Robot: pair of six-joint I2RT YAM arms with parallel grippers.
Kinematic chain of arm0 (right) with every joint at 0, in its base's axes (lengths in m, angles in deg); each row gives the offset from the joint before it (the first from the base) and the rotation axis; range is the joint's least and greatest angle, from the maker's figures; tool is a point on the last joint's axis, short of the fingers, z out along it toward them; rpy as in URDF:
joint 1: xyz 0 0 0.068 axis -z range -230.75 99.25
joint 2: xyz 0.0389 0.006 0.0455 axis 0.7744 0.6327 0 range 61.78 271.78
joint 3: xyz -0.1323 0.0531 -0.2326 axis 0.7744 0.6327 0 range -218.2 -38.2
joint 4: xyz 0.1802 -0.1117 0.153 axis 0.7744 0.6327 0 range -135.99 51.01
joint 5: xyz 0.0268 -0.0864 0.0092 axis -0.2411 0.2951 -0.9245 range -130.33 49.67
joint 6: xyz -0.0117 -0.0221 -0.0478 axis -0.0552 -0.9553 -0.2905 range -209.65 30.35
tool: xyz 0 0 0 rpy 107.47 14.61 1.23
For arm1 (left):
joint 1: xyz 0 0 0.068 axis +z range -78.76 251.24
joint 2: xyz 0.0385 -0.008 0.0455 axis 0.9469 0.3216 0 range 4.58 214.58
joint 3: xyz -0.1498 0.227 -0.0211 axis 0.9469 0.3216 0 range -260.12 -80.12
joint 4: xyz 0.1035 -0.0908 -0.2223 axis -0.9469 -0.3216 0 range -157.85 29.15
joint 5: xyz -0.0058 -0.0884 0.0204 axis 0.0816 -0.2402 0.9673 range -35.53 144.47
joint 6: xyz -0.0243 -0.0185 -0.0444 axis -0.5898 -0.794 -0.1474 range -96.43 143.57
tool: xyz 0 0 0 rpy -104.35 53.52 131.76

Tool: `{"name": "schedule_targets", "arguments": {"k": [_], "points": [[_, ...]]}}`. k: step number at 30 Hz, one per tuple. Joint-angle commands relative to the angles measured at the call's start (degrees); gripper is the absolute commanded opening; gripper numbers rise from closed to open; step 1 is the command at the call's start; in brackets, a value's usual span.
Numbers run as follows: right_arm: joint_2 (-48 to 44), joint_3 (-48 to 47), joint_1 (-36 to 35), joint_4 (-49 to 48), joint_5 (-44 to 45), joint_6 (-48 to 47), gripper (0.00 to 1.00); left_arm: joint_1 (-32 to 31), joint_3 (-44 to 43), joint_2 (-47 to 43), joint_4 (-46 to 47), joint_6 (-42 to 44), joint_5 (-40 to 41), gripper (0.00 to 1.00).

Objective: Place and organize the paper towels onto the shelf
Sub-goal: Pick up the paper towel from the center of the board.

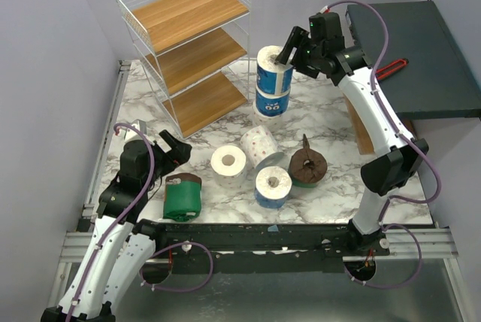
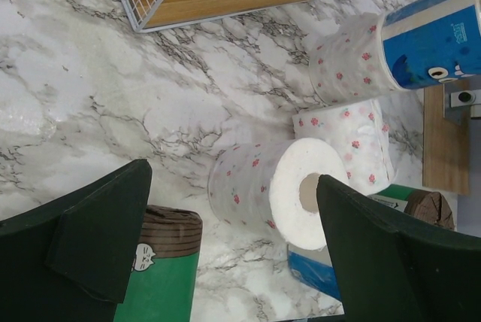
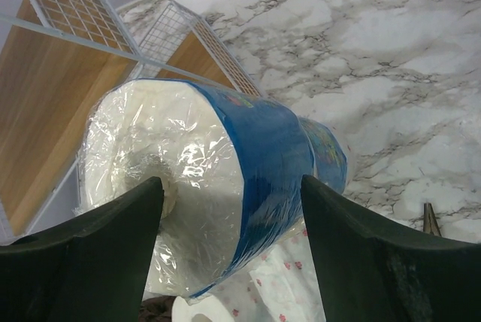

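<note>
The right gripper (image 1: 285, 52) is closing on the blue rolls (image 1: 273, 81). Next they should go toward ten o'clock, onto the shelf (image 1: 188, 10). The left gripper (image 1: 174, 149) hangs open.

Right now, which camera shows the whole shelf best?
The top external view: the shelf stands whole there, all three wooden boards visible. The left wrist view catches only a corner of one board; the right wrist view shows cropped wire and board pieces.

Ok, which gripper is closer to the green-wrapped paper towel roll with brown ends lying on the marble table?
Left. The left gripper hovers open just beyond the green-wrapped roll. The right gripper is far across, closing on the blue-wrapped roll pack beside the white wire shelf.
</note>
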Motion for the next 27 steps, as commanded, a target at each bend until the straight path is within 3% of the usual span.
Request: {"name": "schedule_targets", "arguments": {"k": [1, 10, 20, 27], "points": [[1.84, -0.61, -1.21, 1.2, 0.0, -1.78, 0.76, -0.31, 0.96, -0.02, 1.39, -0.31, -1.49, 0.96], [1.82, -0.11, -2.0, 2.37, 1.59, -2.98, 0.7, -0.31, 1.51, 0.14, 1.39, -0.69, -2.29, 0.95], [0.65, 0.59, -2.1, 2.05, 1.51, -3.09, 0.51, -0.31, 1.53, -0.2, 0.82, -0.95, -2.39, 0.95], [-0.54, -2.41, -2.19, 3.9, 0.54, -1.76, 0.48, -0.31, 1.45, -0.76, 0.47, -1.17, -2.48, 0.95]]}}
